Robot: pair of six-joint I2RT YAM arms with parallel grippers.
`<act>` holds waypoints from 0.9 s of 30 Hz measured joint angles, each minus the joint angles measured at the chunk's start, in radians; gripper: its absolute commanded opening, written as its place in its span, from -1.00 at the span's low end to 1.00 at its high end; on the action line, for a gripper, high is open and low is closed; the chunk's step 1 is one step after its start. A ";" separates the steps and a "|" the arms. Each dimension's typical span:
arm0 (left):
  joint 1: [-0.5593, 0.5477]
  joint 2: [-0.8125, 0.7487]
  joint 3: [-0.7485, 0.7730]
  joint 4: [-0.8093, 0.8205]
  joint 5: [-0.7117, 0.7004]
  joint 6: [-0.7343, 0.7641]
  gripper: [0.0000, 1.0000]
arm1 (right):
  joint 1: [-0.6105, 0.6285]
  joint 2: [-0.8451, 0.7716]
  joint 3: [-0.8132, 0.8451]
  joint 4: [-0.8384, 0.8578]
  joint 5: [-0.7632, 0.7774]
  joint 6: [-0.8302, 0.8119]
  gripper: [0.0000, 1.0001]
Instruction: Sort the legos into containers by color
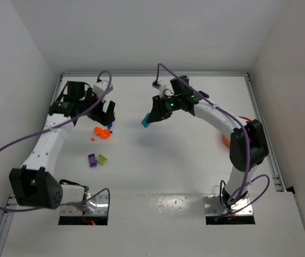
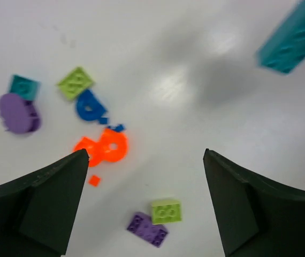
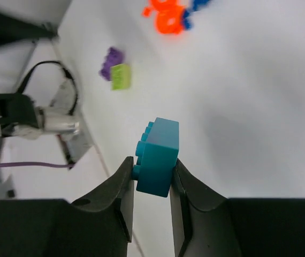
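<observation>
White tabletop [image 1: 158, 176] fills the floor of a plain white-walled box, and most of the loose legos lie on its left half. The right gripper [image 3: 151, 171] is clamped on a teal brick [image 3: 159, 144], held off the surface near the middle of the table. Its fingers pinch the brick's narrow sides, so the long axis runs out past the tips. The left gripper [image 2: 145, 155] hangs with its jaws spread wide and nothing between them, above a scatter of orange pieces [image 2: 103, 148], a blue piece [image 2: 90, 105], a lime plate [image 2: 76, 82], a purple piece [image 2: 17, 112] and a purple-and-lime pair [image 2: 155, 219]. The orange tub [image 1: 225, 141] shows only as a sliver behind the right forearm, well apart from the teal brick, toward the table's right side and nearer the arm bases. The right arm is clearly the nearer one, so the drop-off probably means swinging the brick back to the right; which compartment suits teal cannot be told, since the dividers are hidden.
</observation>
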 measured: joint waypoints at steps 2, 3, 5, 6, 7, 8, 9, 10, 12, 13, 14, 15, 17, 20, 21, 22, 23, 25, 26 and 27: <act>0.050 0.080 0.085 -0.007 -0.015 0.027 0.68 | -0.040 -0.047 -0.025 -0.025 0.048 -0.039 -1.00; 0.077 0.144 0.139 -0.018 -0.023 0.048 0.62 | -0.063 -0.070 -0.036 -0.032 0.071 -0.058 -1.00; 0.111 0.282 0.247 -0.031 -0.032 0.094 0.62 | -0.099 -0.114 -0.059 -0.046 0.113 -0.087 -1.00; 0.125 0.354 0.301 -0.034 -0.040 0.117 0.62 | -0.114 -0.136 -0.069 -0.053 0.130 -0.101 -1.00; 0.135 0.425 0.350 -0.035 -0.051 0.135 0.62 | -0.124 -0.153 -0.076 -0.059 0.143 -0.113 -1.00; 0.142 0.505 0.406 -0.056 -0.065 0.155 0.60 | -0.133 -0.168 -0.082 -0.064 0.156 -0.122 -1.00; 0.145 0.575 0.457 -0.068 -0.078 0.174 0.60 | -0.141 -0.180 -0.085 -0.072 0.163 -0.131 -1.00; 0.150 0.649 0.516 -0.084 -0.097 0.189 0.60 | -0.151 -0.190 -0.087 -0.080 0.168 -0.140 -1.00; 0.152 0.787 0.633 -0.115 -0.130 0.224 0.60 | -0.165 -0.203 -0.087 -0.085 0.180 -0.151 -1.00; 0.152 0.852 0.690 -0.132 -0.148 0.242 0.60 | -0.175 -0.207 -0.087 -0.087 0.183 -0.157 -1.00; 0.152 0.896 0.732 -0.147 -0.167 0.254 0.60 | -0.182 -0.209 -0.087 -0.089 0.185 -0.161 -1.00; 0.150 0.946 0.784 -0.168 -0.187 0.273 0.60 | -0.191 -0.210 -0.088 -0.092 0.188 -0.164 -1.00; 0.148 1.012 0.852 -0.187 -0.224 0.301 0.60 | -0.211 -0.211 -0.088 -0.101 0.188 -0.167 -1.00; 0.145 1.086 0.942 -0.219 -0.265 0.336 0.60 | -0.237 -0.211 -0.089 -0.108 0.188 -0.169 -1.00; 0.143 1.105 0.966 -0.222 -0.277 0.349 0.54 | -0.246 -0.211 -0.089 -0.109 0.188 -0.169 -1.00; 0.142 1.113 0.973 -0.224 -0.282 0.354 0.52 | -0.251 -0.211 -0.089 -0.110 0.188 -0.170 -1.00; 0.141 1.120 0.979 -0.229 -0.287 0.365 0.52 | -0.256 -0.211 -0.090 -0.111 0.188 -0.170 -1.00; 0.139 1.126 0.980 -0.248 -0.297 0.388 0.50 | -0.264 -0.211 -0.090 -0.111 0.187 -0.171 -1.00; 0.139 1.128 0.979 -0.258 -0.299 0.400 0.50 | -0.268 -0.211 -0.090 -0.112 0.187 -0.172 -1.00; 0.139 1.128 0.969 -0.262 -0.298 0.412 0.50 | -0.275 -0.211 -0.090 -0.113 0.187 -0.172 -1.00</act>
